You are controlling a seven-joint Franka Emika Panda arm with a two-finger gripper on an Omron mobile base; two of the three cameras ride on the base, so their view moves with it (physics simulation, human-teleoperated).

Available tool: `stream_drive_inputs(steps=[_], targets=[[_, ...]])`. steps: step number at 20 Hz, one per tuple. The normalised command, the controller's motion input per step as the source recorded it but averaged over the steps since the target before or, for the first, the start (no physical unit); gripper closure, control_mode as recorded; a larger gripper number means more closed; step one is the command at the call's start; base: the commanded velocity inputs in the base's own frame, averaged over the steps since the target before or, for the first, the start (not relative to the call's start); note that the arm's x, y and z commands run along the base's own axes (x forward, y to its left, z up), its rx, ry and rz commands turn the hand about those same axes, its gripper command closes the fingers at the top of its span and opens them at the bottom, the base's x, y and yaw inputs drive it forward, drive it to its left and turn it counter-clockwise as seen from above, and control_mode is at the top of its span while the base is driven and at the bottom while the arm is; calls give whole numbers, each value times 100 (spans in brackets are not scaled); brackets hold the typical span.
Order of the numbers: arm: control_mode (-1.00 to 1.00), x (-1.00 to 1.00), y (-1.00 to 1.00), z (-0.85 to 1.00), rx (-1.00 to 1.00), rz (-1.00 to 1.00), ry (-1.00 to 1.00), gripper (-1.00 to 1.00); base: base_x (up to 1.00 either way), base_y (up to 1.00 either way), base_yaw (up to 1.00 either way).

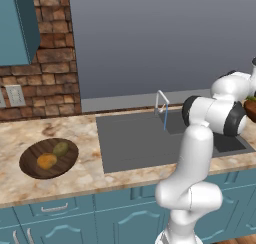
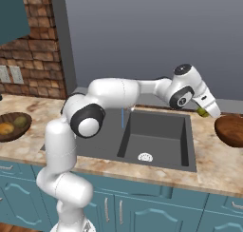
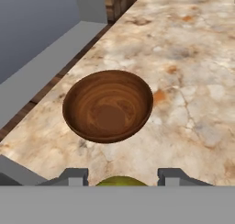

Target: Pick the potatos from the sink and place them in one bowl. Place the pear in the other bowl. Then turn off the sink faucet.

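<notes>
Arm is stretched out to the right, past the sink. Gripper hangs just short of the reddish-brown bowl, tilted down toward it. From the hand view, a yellow-green pear sits between the two fingertips; jaws are closed in on it from both sides, so it's gripped. The right base view shows the same green bit at the gripper tip, above the counter and beside the bowl's near rim, not yet over the middle. That bowl is empty, resting on the marble counter right of the sink.

Both potatoes are already in the dark wood-grain bowl on the counter left of the sink: orange potato in front, olive-green potato behind it, touching or nearly so.

Faucet stands at the sink's back edge. A thin blue stream drops from its spout into the basin, so water is on. Sink well looks bare apart from the drain.
</notes>
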Motion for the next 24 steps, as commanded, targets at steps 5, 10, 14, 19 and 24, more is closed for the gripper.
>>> stream_drive_inputs(steps=[5,10,14,19,24], targets=[[-100,-3,-27,-11,0,-2,-3,100,0,0,0],[-100,0,-16,-21,0,0,-1,100,0,0,0],[-100,0,-36,-6,0,0,-1,100,0,0,0],[-100,5,-61,-4,0,0,-1,100,0,0,0],[-100,14,-35,-6,0,0,0,100,0,0,0]])
